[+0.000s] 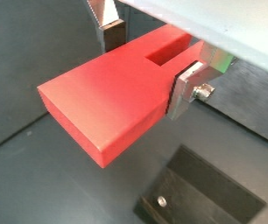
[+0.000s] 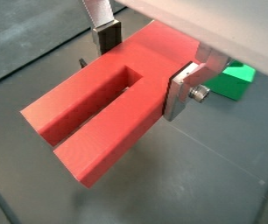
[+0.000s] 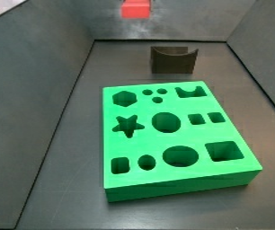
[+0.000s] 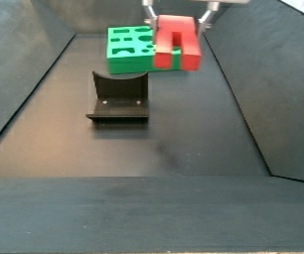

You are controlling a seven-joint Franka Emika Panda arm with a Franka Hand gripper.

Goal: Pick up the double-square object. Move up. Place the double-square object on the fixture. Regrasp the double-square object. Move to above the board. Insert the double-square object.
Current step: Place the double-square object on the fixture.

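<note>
My gripper (image 1: 151, 61) (image 2: 146, 66) is shut on the red double-square object (image 1: 102, 101) (image 2: 95, 114). The silver fingers (image 2: 183, 93) press on its two sides near the middle, and the notch and two prongs show in a wrist view. The piece hangs in the air, clear of the floor, high at the far end (image 3: 134, 9) (image 4: 178, 45). The dark fixture (image 3: 172, 58) (image 4: 119, 99) stands on the floor between it and the camera in a side view; its plate (image 1: 201, 197) lies below the piece. The green board (image 3: 170, 135) (image 4: 128, 48) lies flat with its cut-outs empty.
Sloping dark walls (image 3: 56, 99) (image 4: 247, 99) close in the floor on both sides. A corner of the green board (image 2: 232, 83) shows beyond the gripper in a wrist view.
</note>
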